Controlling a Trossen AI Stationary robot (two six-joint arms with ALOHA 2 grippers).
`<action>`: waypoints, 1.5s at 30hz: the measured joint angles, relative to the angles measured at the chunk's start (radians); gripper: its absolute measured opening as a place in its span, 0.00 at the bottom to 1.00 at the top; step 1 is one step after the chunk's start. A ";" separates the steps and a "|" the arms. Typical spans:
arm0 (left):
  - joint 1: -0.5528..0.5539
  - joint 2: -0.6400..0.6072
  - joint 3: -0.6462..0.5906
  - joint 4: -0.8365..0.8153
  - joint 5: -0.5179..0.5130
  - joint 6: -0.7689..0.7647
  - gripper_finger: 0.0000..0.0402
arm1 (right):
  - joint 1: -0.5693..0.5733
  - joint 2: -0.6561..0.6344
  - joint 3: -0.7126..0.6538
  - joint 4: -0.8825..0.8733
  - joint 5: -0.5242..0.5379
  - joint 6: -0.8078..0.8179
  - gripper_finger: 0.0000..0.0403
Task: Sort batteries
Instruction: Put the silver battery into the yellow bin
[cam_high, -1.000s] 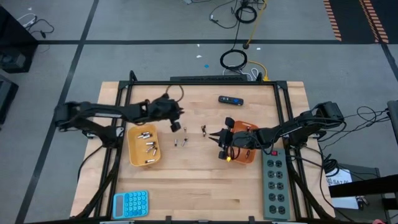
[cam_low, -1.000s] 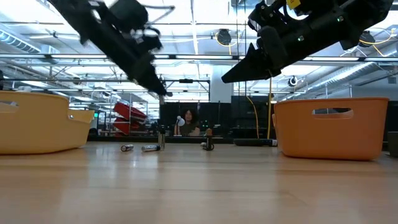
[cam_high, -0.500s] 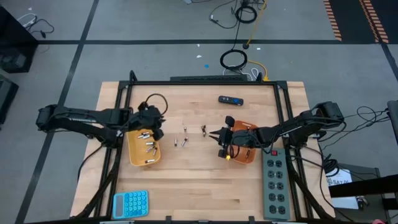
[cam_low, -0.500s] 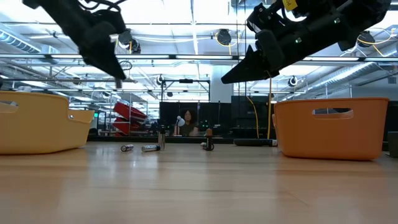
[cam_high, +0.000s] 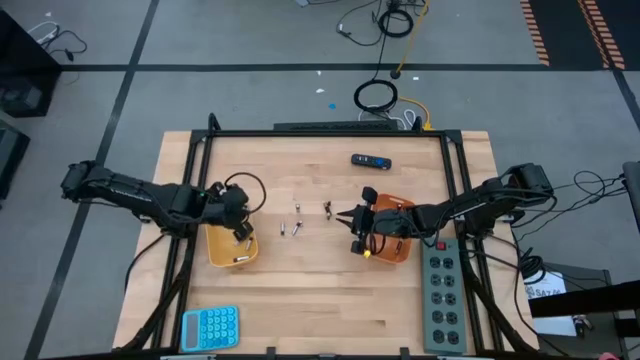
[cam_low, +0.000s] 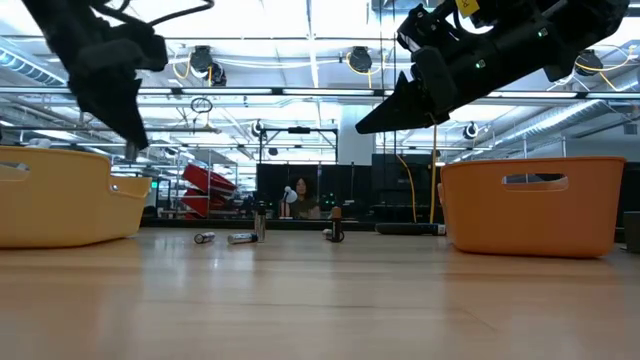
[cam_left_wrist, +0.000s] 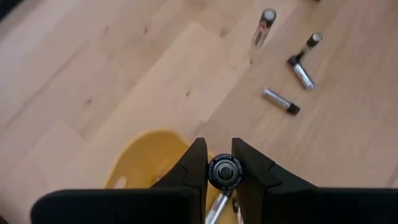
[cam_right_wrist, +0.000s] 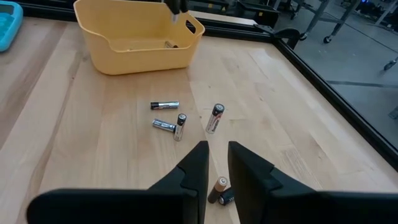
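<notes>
The left gripper (cam_left_wrist: 217, 169) clamped a small, rigid, slippery metal-cased cylindrical battery (cam_left_wrist: 224, 172) mid-body above the yellow plastic tray (cam_high: 216, 246); the right jaws stood slightly parted.

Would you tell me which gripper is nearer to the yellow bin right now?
The left. The left gripper hangs directly over the yellow bin, shut on a battery. The right gripper waits across the table beside the orange bin, beyond the loose batteries.
</notes>
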 joint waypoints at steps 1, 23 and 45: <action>-0.008 0.000 -0.006 -0.005 0.000 -0.014 0.13 | 0.000 0.000 0.000 0.000 0.000 0.000 0.13; -0.068 0.031 -0.250 0.050 -0.077 -0.401 0.18 | 0.000 0.000 0.000 0.007 0.000 0.004 0.13; -0.066 0.073 -0.087 0.208 -0.151 -0.063 0.47 | 0.000 0.000 0.000 0.007 -0.005 0.011 0.13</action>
